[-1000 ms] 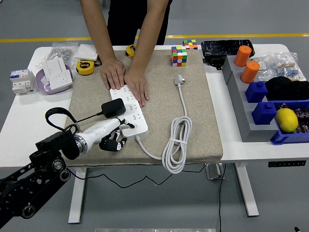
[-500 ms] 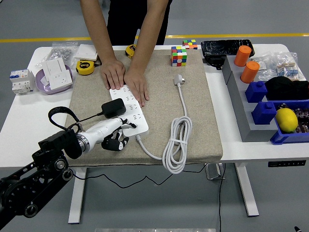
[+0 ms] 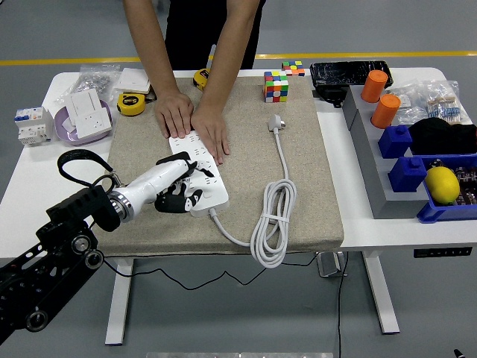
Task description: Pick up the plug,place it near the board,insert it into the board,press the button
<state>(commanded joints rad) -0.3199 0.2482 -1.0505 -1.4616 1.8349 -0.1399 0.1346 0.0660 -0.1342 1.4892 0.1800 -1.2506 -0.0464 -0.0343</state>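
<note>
While under fingers point(image 3: 181, 195), plug point(image 3: 173, 162), board point(image 3: 211, 181)

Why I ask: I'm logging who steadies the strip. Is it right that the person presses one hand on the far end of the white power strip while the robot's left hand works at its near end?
Not quite. The head view shows both of the person's hands flat on the white power strip's far end, not one. The robot's left hand is at the near end, as stated.

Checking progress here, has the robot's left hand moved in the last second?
Yes. The left hand moved up the picture over the power strip, covering the black adapter.
</note>
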